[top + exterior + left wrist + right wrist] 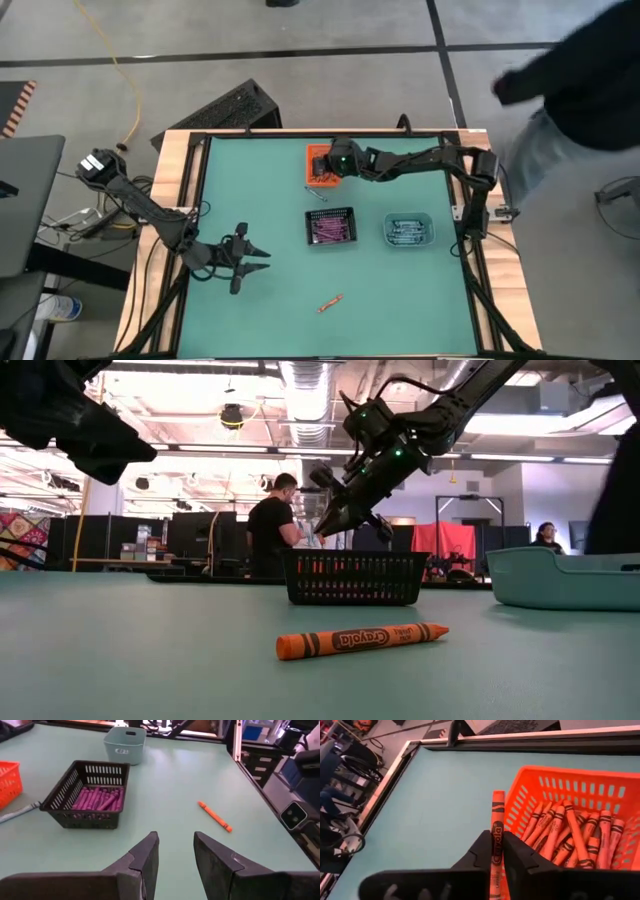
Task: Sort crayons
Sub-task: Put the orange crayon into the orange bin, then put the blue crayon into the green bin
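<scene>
Right gripper (pixel 496 851): clamped on an orange crayon (pixel 497 827), held over the near rim of the orange bin (pixel 580 782). The crayon stands out past the fingertips, wrapper lettering facing the wrist camera.
Right arm: reaches from the table's right edge across to the orange bin at the far middle of the mat; in the high view the gripper (pixel 335 160) sits above that bin (pixel 316 152).
Orange bin contents: many orange crayons (pixel 570 832) lying side by side, tips toward the far wall.
Left gripper (pixel 175 851): fingers parted, nothing between them. Hovers over the left near part of the mat (pixel 240 258), well apart from every bin.
Loose crayon (pixel 331 302): orange, lying flat on the green mat near the front middle, alone. Low view shows it (pixel 362 639) close to the camera, in front of the mesh bin. Left wrist view shows it (pixel 215 816) ahead of the parted fingers.
Mesh bin (pixel 330 213): black, mid-table, filled with purple crayons (pixel 96 800).
Teal bin (pixel 409 217): just right of the mesh bin, holds blue-teal crayons (pixel 408 231).
Stray stick (pixel 19 811): pale, lying on the mat between the orange and mesh bins; colour hard to tell.
Table (pixel 270 310): green mat in a wooden frame.
Room: a person (pixel 270 525) stands beyond the table in the low view; another person (pixel 575 85) at the table's right far corner in the high view.
</scene>
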Controlling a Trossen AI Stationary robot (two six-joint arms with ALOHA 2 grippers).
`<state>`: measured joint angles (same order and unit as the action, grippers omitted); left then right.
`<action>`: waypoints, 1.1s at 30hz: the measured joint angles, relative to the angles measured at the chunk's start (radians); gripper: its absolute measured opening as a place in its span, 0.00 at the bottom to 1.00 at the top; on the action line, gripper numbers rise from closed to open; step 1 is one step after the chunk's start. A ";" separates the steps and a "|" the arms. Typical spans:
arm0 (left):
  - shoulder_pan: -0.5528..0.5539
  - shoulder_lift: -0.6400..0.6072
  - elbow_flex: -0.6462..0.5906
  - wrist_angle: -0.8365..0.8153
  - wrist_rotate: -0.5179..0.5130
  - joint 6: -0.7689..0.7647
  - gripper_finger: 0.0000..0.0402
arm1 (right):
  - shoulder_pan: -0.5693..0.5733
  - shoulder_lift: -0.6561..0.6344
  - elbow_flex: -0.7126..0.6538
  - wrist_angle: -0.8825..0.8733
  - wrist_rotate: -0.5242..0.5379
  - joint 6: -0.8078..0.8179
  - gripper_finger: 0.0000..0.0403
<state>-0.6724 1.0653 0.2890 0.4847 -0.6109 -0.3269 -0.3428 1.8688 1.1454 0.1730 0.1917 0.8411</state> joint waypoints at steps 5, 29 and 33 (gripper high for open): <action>0.000 0.000 0.000 0.001 -0.029 -0.010 0.28 | 0.000 -0.004 0.000 0.016 0.000 -0.004 0.18; 0.000 0.000 0.001 -0.035 -0.023 -0.049 0.28 | 0.092 -0.113 -0.002 0.080 -0.113 -0.384 0.45; 0.000 0.000 0.001 -0.077 -0.024 -0.091 0.28 | 0.168 -0.230 -0.002 -0.013 -0.111 -0.475 0.44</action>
<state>-0.6724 1.0653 0.2897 0.4078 -0.6346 -0.4179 -0.1746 1.6386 1.1439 0.1604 0.0811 0.3658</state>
